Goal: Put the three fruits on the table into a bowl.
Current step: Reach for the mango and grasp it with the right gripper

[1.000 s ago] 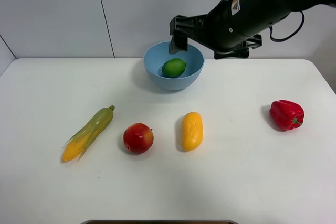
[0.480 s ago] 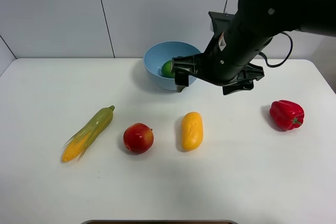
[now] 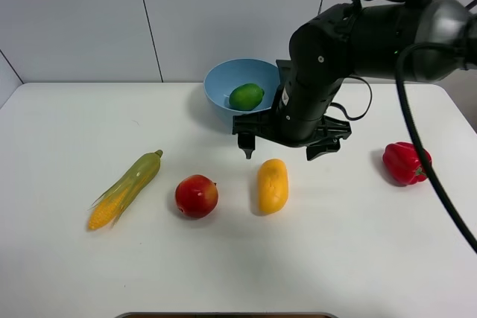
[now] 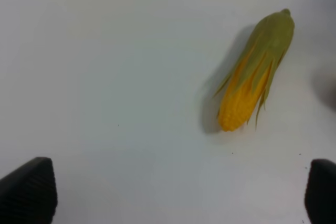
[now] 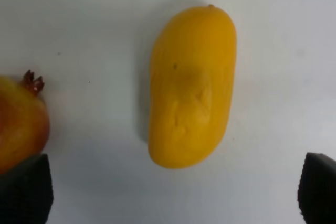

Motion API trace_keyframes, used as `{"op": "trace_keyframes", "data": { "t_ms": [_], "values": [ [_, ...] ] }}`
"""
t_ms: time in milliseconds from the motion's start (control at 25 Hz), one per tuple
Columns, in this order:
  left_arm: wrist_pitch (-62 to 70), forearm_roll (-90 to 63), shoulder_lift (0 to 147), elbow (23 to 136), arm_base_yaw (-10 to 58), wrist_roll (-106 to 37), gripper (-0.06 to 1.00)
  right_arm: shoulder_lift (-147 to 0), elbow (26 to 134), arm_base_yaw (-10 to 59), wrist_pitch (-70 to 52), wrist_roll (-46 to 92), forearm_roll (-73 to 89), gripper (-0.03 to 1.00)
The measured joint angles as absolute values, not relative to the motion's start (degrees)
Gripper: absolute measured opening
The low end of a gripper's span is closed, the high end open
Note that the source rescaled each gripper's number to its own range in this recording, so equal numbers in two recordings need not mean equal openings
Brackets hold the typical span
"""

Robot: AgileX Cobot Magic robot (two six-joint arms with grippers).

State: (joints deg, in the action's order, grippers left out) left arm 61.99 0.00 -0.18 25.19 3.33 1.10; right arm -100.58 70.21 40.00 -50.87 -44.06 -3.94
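Lime [image 3: 247, 96]: already in the blue bowl [image 3: 223, 113], at 12 o'clock on the desk [image 3: 59, 258].
Mango [image 3: 272, 185]: lies flat near the desk's middle, with its long axis running 12 to 6 in the high view.
Apple [image 3: 196, 196]: on the desk at 9 o'clock of the mango, near it but not touching.
Right hand [image 3: 283, 150]: fingers spread wide and empty, hovering between the bowl and the mango.
Left hand [image 4: 173, 190]: fingers apart and empty, above bare desk near the corn cob [image 4: 254, 72]; it is outside the high view.
Key relation: the mango lies close at 6 o'clock of the right hand. The fingers are spaced 9 to 3, across the fruit's narrow width, so the wrist looks already lined up.
Nearer arm: the right one, by far.
Likely next step: a short move toward 6 o'clock, then down, to straddle the mango's middle.
Still to go: the mango and the apple.
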Motion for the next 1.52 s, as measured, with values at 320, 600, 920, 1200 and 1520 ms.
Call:
{"op": "trace_keyframes", "data": {
  "t_ms": [320,600,920,1200,1520],
  "values": [
    [61.99,0.00,-0.18,25.19,3.33,1.10,1.00,-104.12,67.07,40.00,-47.58,-44.06,-2.56,1.00],
    [61.99,0.00,-0.18,25.19,3.33,1.10,1.00,-104.75,64.13,40.00,-42.76,-44.06,-2.43,1.00],
    [61.99,0.00,-0.18,25.19,3.33,1.10,1.00,-107.24,63.96,40.00,-40.82,-44.27,-4.13,1.00],
    [61.99,0.00,-0.18,25.19,3.33,1.10,1.00,-110.51,63.96,39.61,-38.74,-44.59,-4.42,1.00],
    [61.99,0.00,-0.18,25.19,3.33,1.10,1.00,-113.51,63.96,37.99,-37.94,-44.07,-4.63,1.00]
  ]
}}
